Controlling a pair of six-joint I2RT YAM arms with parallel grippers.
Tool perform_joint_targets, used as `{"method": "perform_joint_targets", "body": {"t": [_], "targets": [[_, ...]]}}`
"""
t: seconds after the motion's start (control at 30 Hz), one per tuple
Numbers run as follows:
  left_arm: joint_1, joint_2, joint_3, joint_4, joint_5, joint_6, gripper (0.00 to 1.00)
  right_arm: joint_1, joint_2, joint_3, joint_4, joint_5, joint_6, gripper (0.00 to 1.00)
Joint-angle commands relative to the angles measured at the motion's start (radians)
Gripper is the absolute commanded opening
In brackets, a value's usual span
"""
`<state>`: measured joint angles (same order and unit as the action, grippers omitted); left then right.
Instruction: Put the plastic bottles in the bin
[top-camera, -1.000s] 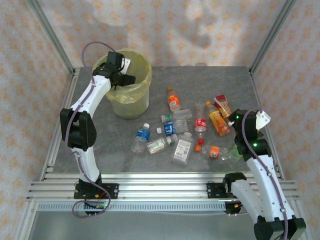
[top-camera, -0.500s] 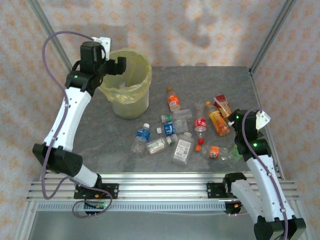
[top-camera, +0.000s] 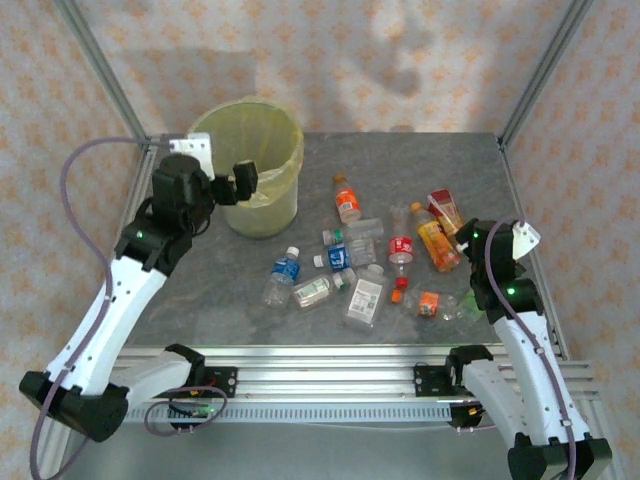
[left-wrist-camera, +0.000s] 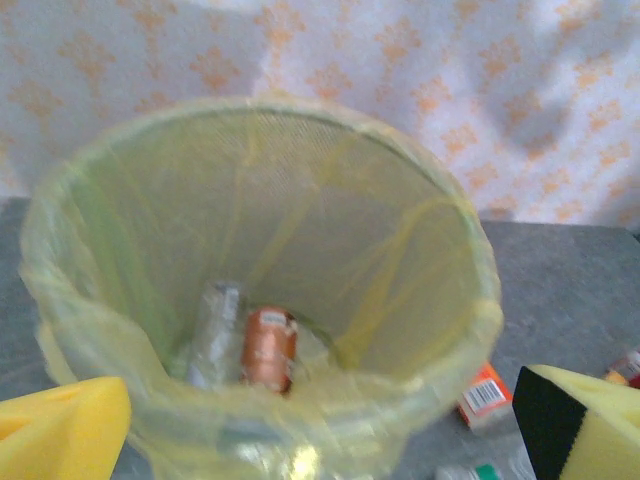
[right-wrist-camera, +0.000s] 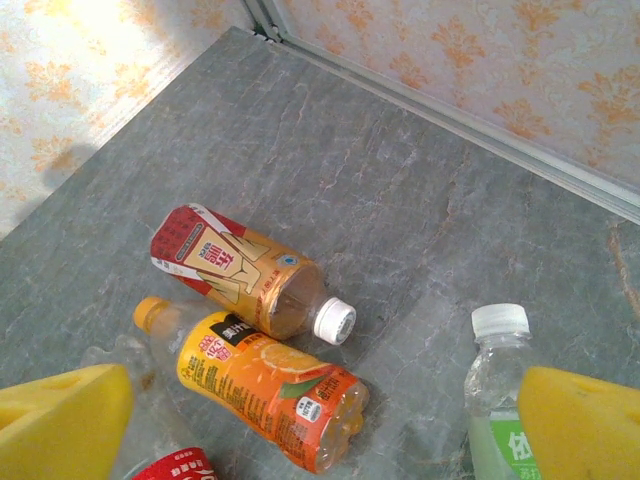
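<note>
Left pincer (top-camera: 235, 185) is hovering released and empty, facing the round yellow-green bag-lined bin (top-camera: 262, 205), seemingly post-drop | right pincer (right-wrist-camera: 320, 425) is gaping empty over small plastic bottles (top-camera: 362, 300) on the grey counter (top-camera: 230, 300), holding still.

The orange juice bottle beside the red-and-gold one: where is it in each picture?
Top external: the orange juice bottle lies right of centre.
Right wrist: the same bottle lies bottom centre.
Shared landmark: the red-and-gold bottle right beside it.

Pale walls (top-camera: 350, 60) patterned with orange motifs enclose a grey marbled worktop (top-camera: 450, 170), framed by aluminium posts (top-camera: 545, 70) and near-edge rails (top-camera: 330, 375).
</note>
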<state>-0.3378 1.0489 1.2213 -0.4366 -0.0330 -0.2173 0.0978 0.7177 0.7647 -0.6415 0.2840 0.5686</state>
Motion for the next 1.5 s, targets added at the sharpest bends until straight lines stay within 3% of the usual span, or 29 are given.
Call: {"method": "perform_joint_targets", "body": {"t": [0.0,0.23,0.5,1.13,1.47], "targets": [[-0.041,-0.079,-0.113,0.064,-0.04,-0.081,1.0,0.006,-0.009,0.008,-0.027,0.009,0.001,0.99],[-0.184,-0.224,-0.363,0.058,-0.116,-0.144,1.0,0.006,-0.008,-0.004,-0.035,0.03,0.02,0.99],[-0.362,-0.242,-0.601,0.126,-0.218,-0.263,1.0,0.006,0.002,0.001,-0.041,0.032,0.035,0.99],[-0.369,0.072,-0.658,0.25,-0.068,-0.278,1.0,0.006,0.047,0.018,-0.031,0.024,0.037,0.99],[-0.369,0.143,-0.649,0.197,-0.143,-0.312,0.96,0.006,0.077,0.018,-0.015,0.012,0.036,0.99]]}}
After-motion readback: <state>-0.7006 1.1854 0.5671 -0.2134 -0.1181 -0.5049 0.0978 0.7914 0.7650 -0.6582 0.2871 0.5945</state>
